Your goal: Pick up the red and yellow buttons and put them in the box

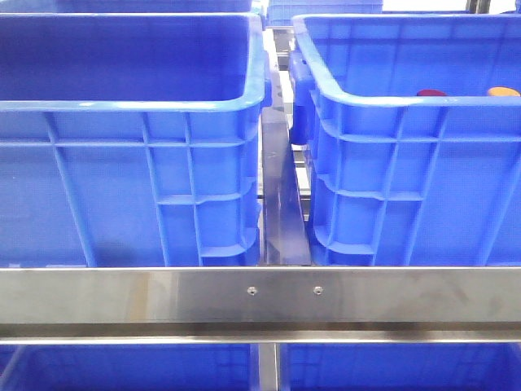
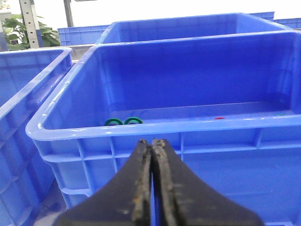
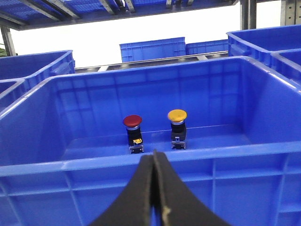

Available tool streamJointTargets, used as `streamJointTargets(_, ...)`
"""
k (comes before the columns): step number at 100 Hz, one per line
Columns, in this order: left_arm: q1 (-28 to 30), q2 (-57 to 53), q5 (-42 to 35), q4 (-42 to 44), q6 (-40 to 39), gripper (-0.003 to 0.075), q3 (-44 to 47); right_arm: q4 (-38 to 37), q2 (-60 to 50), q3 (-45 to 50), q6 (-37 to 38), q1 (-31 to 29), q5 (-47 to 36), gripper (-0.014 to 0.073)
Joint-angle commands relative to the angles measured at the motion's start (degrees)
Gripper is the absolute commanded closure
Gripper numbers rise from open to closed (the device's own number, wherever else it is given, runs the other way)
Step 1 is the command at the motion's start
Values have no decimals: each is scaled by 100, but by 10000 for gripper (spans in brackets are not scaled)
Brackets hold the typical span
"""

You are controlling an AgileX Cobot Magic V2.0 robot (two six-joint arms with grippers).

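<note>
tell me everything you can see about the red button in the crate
The red button is a push-button unit standing upright on the floor of a blue plastic crate. It has a dark red, round, slightly domed cap, a silvery collar beneath it, and a black body with a small yellow part and a metal clip at the base. It stands beside the yellow button, apart from it, well in front of the far wall. In the front view only its cap peeks over the right crate's rim. Nothing grips it.

Left gripper (image 2: 152, 181): fingers pressing together, nothing between them | Right gripper (image 3: 154, 188): fingers likewise meeting, carrying nothing.
</note>
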Motion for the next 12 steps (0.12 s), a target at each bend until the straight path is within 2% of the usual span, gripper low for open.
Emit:
streamJointTargets(1, 24, -195, -468, -37, -17, 739, 276, -73, -152, -110, 21, 1, -487, 662)
streamJointTargets(12, 24, -195, -468, -37, -17, 739, 276, -73, -152, -110, 21, 1, -487, 662)
